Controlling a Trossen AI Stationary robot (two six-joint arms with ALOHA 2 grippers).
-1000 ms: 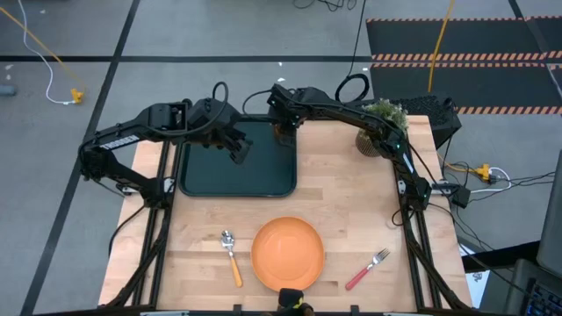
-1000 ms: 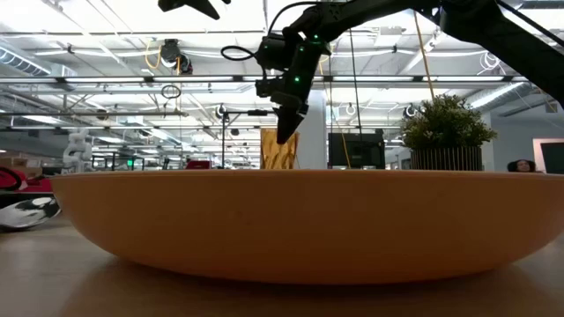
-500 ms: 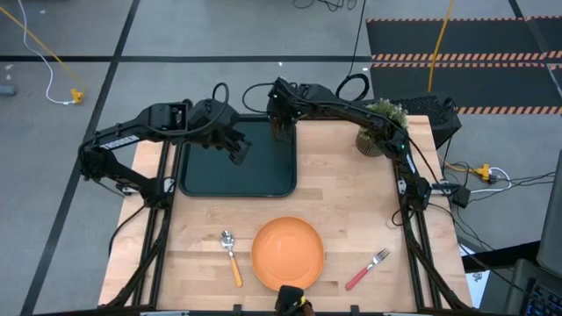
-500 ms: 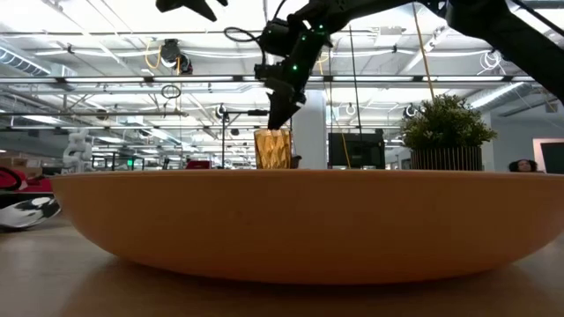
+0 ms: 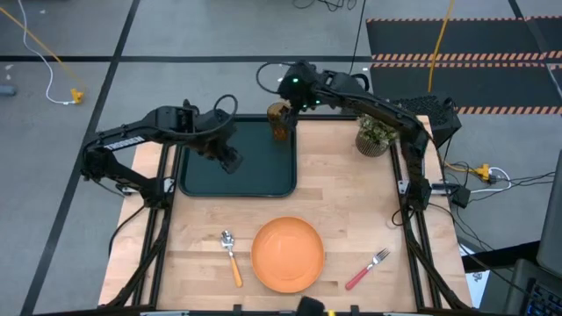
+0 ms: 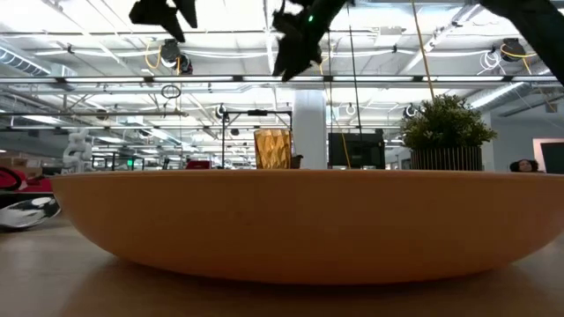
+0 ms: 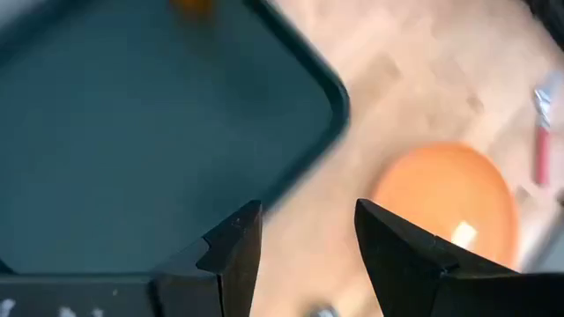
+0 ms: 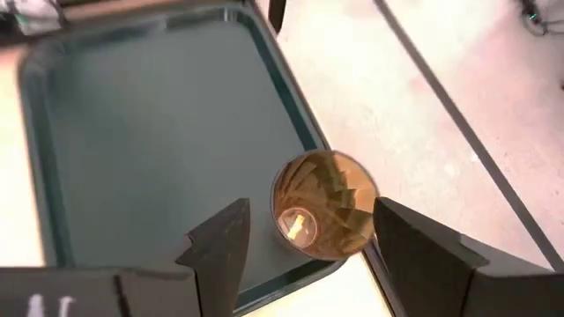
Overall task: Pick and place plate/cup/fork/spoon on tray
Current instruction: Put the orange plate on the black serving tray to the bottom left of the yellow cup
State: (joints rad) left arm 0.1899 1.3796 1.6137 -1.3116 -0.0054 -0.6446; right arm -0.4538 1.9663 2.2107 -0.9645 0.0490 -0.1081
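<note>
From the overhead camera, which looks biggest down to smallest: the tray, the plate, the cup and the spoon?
1. Tray
2. Plate
3. Spoon, longer than the cup is wide
4. Cup, seen from above at the tray's far corner

We see a pale wood table (image 5: pixel 351 211). On it, the tray (image 5: pixel 237 171) looks like dark smooth plastic. The cup (image 8: pixel 324 204) is see-through, ridged and shiny. The plate (image 5: pixel 287 254) looks smooth and matt.
</note>
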